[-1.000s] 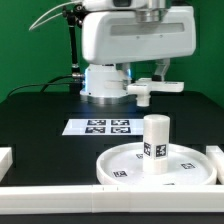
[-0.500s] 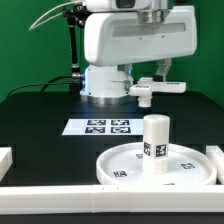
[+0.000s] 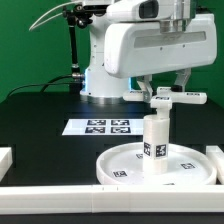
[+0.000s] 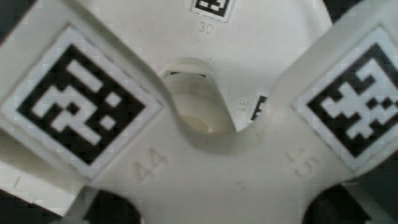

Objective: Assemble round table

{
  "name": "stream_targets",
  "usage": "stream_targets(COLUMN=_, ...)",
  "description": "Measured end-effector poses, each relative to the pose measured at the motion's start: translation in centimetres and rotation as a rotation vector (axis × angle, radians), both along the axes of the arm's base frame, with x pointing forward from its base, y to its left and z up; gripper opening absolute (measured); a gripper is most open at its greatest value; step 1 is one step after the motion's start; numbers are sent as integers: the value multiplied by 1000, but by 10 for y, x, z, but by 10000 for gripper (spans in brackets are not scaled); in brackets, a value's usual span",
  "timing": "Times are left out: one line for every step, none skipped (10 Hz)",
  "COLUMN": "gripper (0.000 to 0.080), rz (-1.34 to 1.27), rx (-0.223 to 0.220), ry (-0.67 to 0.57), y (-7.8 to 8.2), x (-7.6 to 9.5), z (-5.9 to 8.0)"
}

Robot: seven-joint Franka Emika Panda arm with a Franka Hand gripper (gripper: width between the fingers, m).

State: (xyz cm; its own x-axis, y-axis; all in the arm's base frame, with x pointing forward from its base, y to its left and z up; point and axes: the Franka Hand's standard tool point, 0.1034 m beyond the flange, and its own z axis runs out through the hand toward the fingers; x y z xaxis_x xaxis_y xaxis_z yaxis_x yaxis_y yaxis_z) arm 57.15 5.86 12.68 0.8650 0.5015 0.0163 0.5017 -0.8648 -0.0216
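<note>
The large round disc (image 3: 115, 166) lies at the front of the table, with the short cylinder leg (image 3: 154, 146) standing upright on its hub. My gripper (image 3: 166, 89) is shut on the cross-shaped foot (image 3: 186, 97) and holds it level in the air, just above the leg's top and slightly toward the exterior view's right. In the wrist view the foot (image 4: 199, 172) fills the picture. Two of its tagged arms and a central rib (image 4: 199, 102) show. My fingertips show there at the bottom edge.
The marker board (image 3: 98, 127) lies flat behind the disc. White border bars run along the front (image 3: 60, 196), at the exterior view's left (image 3: 5, 158) and at its right (image 3: 217, 154). The robot base (image 3: 103, 82) stands at the back.
The arm has swung toward the exterior view's right and forward. The foot has moved right and slightly down, from behind the leg to just above it.
</note>
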Motion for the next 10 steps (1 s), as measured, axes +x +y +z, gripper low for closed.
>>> stream_targets(gripper=448, rz=-1, rx=0, ry=1, y=0, x=0, z=-1)
stream_targets(gripper=448, rz=0, rx=-1, ry=0, y=-2, x=0, z=-1)
stream_targets(gripper=448, rz=-2, rx=-1, ry=0, y=-4, x=0, z=-1)
stream_targets(gripper=448, rz=1, rx=-1, ry=-2, y=-8, x=1, z=-1)
stream_targets(gripper=448, rz=1, rx=-2, ry=0, y=-13, x=0, z=-2)
stream_targets(gripper=448, rz=-2, rx=-3, ry=4, y=-16, x=-1, z=-4)
stream_targets(gripper=448, rz=-3, rx=-3, ry=6, y=-17, x=-2, z=-5)
stream_targets(gripper=448, rz=-2, rx=-3, ry=7, y=-16, x=-2, z=-6)
stream_targets(gripper=448, rz=-1, rx=-3, ry=9, y=-15, x=-3, z=-7)
stream_targets(gripper=448, rz=2, rx=-2, ry=6, y=-13, x=-2, z=-8)
